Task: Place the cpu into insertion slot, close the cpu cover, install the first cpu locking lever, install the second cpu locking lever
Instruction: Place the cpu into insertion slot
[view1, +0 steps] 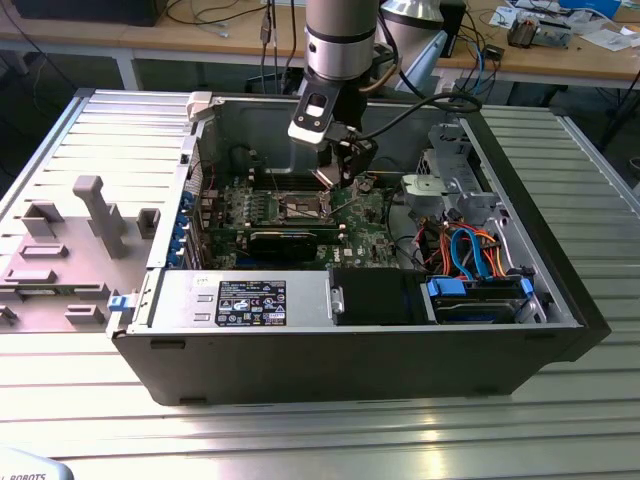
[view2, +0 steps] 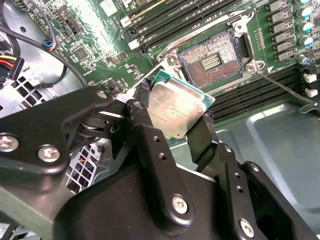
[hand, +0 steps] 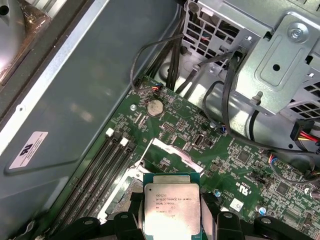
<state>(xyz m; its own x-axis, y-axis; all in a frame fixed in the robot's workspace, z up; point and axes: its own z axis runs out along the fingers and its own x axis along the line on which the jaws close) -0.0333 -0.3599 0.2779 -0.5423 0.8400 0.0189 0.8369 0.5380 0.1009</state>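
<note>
While the gripper (view2: 175, 114) clamps the cpu (view2: 177, 106) by its edges, the insertion slot (view2: 212, 57) nearby lies bare, the cpu cover (hand: 172, 150) open; no step is complete.

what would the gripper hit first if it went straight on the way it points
Probably the open slot: the cpu clamped in the gripper would touch it first. The slot sits just ahead of the cpu in the second wrist view, but depth is unclear.

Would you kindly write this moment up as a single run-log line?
gripper: shut on cpu | cpu: held near insertion slot, not seated | insertion slot: bare | cpu cover: open
</note>
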